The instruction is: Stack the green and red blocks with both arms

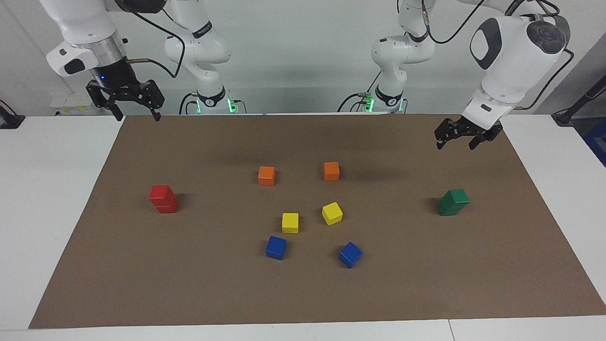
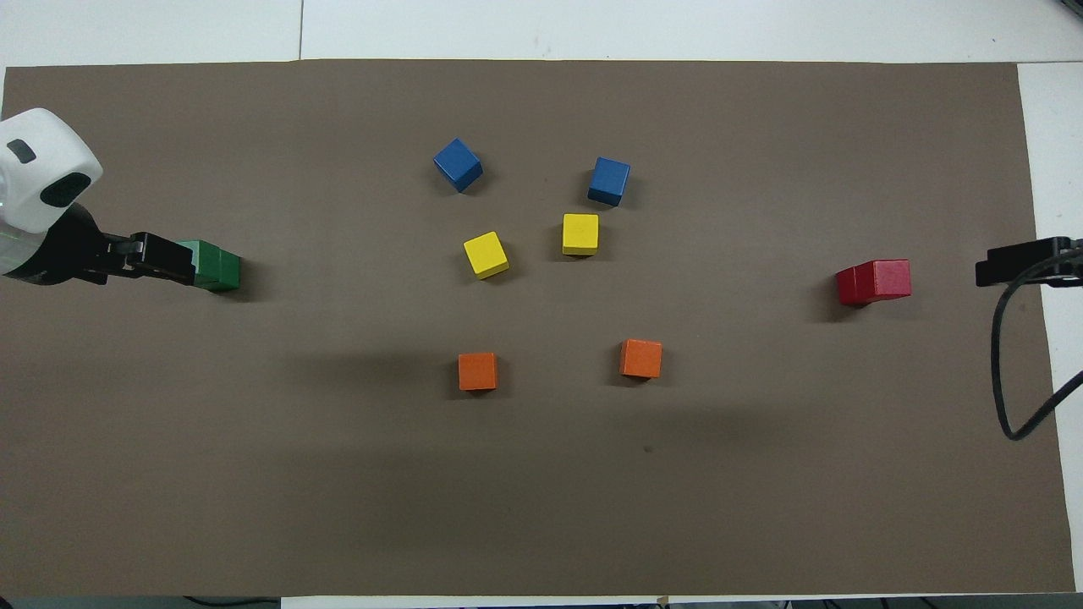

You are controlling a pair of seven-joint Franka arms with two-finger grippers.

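Two red blocks point(image 1: 163, 199) stand stacked on the brown mat toward the right arm's end; in the overhead view the red stack point(image 2: 874, 282) is fully uncovered. Two green blocks point(image 1: 453, 202) stand stacked toward the left arm's end, the top one slightly askew. My right gripper point(image 1: 137, 113) hangs open and empty, high over the mat's edge at its own end, well clear of the red stack. My left gripper point(image 1: 455, 144) hangs open and empty in the air over the mat beside the green stack point(image 2: 218, 266), whose edge the left gripper point(image 2: 165, 258) covers from overhead.
In the middle of the mat point(image 1: 303, 293) lie two orange cubes point(image 1: 266, 175) point(image 1: 331, 171), two yellow cubes point(image 1: 290, 222) point(image 1: 332, 213) and two blue cubes point(image 1: 276, 247) point(image 1: 350, 254), all single. White table point(image 1: 52, 189) surrounds the mat.
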